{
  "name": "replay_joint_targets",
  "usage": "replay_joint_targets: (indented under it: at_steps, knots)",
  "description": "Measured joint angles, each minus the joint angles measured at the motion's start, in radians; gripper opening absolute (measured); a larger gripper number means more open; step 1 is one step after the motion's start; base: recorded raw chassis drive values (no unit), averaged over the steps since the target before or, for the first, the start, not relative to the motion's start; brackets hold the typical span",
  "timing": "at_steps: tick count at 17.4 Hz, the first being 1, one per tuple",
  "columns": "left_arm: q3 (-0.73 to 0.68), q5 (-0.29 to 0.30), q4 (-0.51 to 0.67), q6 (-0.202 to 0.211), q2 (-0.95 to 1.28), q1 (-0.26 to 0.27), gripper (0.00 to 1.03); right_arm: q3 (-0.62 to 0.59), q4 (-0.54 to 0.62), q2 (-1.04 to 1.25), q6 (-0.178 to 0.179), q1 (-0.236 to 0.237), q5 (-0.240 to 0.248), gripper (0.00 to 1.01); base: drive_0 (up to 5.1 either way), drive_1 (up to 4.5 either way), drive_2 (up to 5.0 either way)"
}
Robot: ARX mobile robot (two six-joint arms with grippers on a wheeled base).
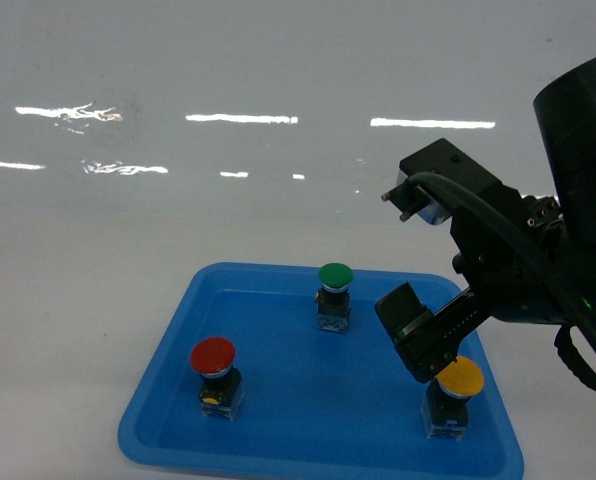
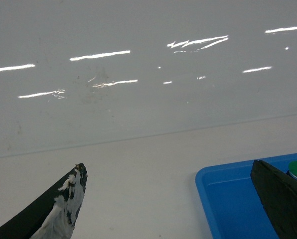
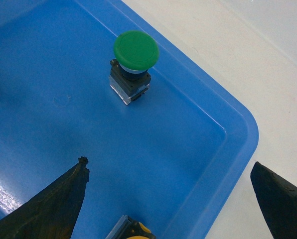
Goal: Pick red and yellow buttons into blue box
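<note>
The red button (image 1: 213, 357) stands at the front left of a shallow blue tray (image 1: 148, 395). At the tray's front right is the yellow button (image 1: 460, 378), whose top edge shows low in the right wrist view (image 3: 133, 231). My right gripper (image 1: 425, 345) hangs just above and left of it, open (image 3: 168, 164), with nothing between the fingers. In the left wrist view my left gripper (image 2: 168, 165) is open over the white table, beside the tray's corner (image 2: 223, 199). The blue box is out of view.
A green button (image 1: 335, 277) stands at the tray's back middle, ahead of the right gripper (image 3: 136, 50). The tray's right rim (image 3: 238, 144) runs between the right fingers. A glossy white wall rises behind the table.
</note>
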Motion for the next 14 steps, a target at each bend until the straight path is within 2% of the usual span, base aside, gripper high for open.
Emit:
replay_joint_targets:
  at_steps: [5, 8, 14]
  knots:
    - [0.000, 0.000, 0.000, 0.000, 0.000, 0.000, 0.98, -0.041, 0.041, 0.046, 0.008, 0.000, 0.028, 0.98, 0.0, 0.00, 0.0]
    - [0.000, 0.000, 0.000, 0.000, 0.000, 0.000, 0.98, -0.077, 0.059, 0.062, 0.026, 0.006, 0.035, 0.98, 0.0, 0.00, 0.0]
    - [0.000, 0.000, 0.000, 0.000, 0.000, 0.000, 0.98, -0.099, 0.087, 0.101, 0.039, 0.005, 0.045, 0.98, 0.0, 0.00, 0.0]
